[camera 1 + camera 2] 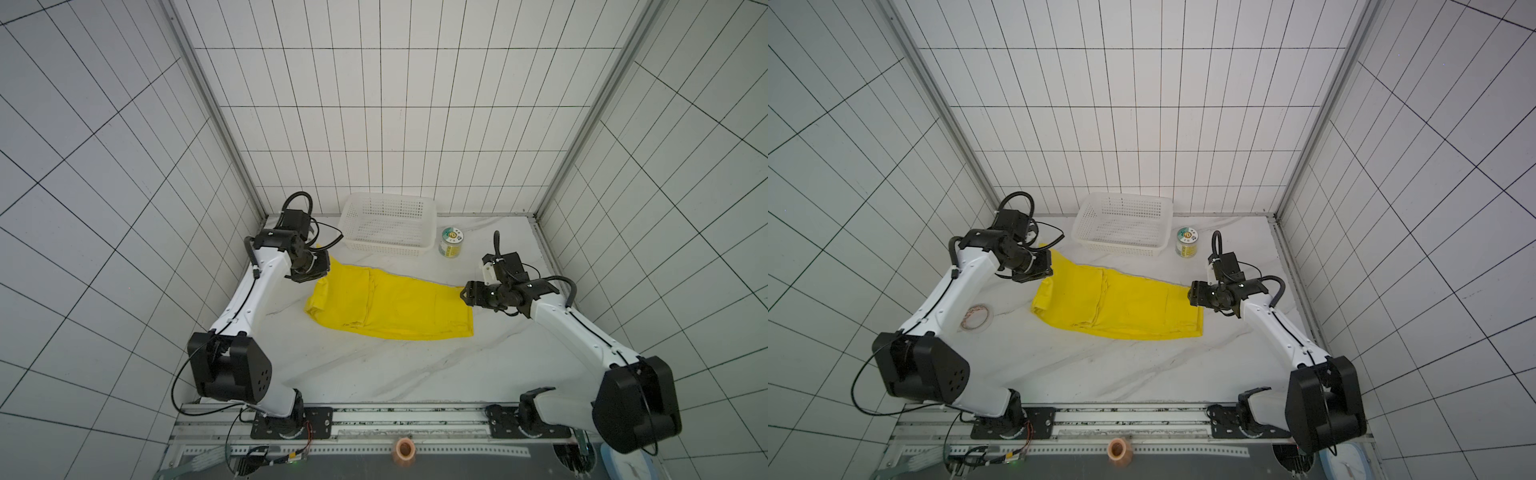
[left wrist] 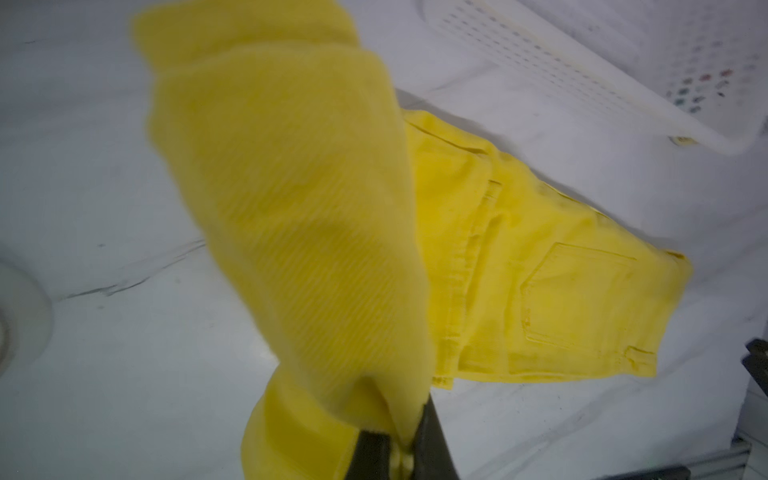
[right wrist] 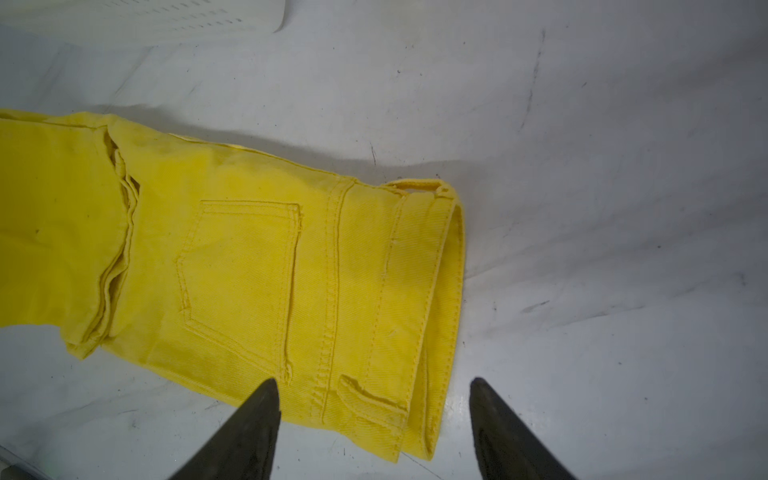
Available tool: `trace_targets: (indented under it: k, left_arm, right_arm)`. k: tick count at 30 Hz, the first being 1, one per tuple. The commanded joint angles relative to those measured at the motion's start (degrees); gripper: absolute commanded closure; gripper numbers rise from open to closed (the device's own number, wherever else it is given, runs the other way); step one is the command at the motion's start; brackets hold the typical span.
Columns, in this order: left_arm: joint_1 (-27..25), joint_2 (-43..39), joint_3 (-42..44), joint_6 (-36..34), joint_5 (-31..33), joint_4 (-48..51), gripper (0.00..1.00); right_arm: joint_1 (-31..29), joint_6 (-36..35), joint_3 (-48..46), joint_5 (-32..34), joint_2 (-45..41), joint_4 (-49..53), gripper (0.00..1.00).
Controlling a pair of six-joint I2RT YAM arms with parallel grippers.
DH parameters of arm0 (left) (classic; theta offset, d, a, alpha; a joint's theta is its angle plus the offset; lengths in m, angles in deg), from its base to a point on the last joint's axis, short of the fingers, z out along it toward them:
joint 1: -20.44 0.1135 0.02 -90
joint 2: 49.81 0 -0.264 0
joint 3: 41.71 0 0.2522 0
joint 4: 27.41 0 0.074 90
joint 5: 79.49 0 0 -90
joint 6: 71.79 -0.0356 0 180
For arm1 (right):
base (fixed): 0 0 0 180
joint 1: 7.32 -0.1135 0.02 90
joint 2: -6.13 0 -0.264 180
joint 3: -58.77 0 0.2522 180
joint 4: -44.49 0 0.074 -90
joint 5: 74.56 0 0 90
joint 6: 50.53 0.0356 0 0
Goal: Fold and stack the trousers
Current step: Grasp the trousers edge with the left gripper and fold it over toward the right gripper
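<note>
The yellow trousers (image 1: 390,305) lie folded across the middle of the table (image 1: 374,374), near the white basket (image 1: 388,226). The left hand (image 2: 401,449) is pinched tight on the leg end, holding it up. The right hand (image 3: 372,382) hangs wide open at the waistband, gripping nothing.

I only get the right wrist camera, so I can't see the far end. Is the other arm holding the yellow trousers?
Observer: Yes. The left jaws are shut on the leg end of the bright yellow cloth trousers, holding it up off the white marbled table.
Operator: Is anything in the basket?
Observer: The white perforated plastic basket looks empty.
Operator: What's next to it?
Observer: A small round tin with a green-and-white lid stands upright beside it.
</note>
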Motion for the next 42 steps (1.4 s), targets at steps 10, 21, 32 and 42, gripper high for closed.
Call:
trace_targets:
  k: [10, 21, 32, 42]
  left_arm:
    - [-27.0, 6.5, -8.2, 15.2, -9.1, -10.1, 1.0]
    - [-40.0, 22.8, -15.6, 16.4, -5.4, -15.2, 1.0]
    - [-40.7, 30.0, -20.9, 21.6, -6.7, -20.7, 1.0]
    - [-40.7, 37.1, -24.1, 24.5, -5.8, -25.4, 1.0]
  right_arm:
    - [8.0, 1.1, -6.8, -6.3, 0.2, -7.6, 0.33]
    - [9.4, 3.2, -12.7, -10.0, 0.1, -13.4, 0.35]
    - [9.5, 5.2, -19.3, -12.5, 1.7, -18.0, 0.41]
    - [9.5, 6.1, -21.5, -14.0, 2.3, -20.2, 0.47]
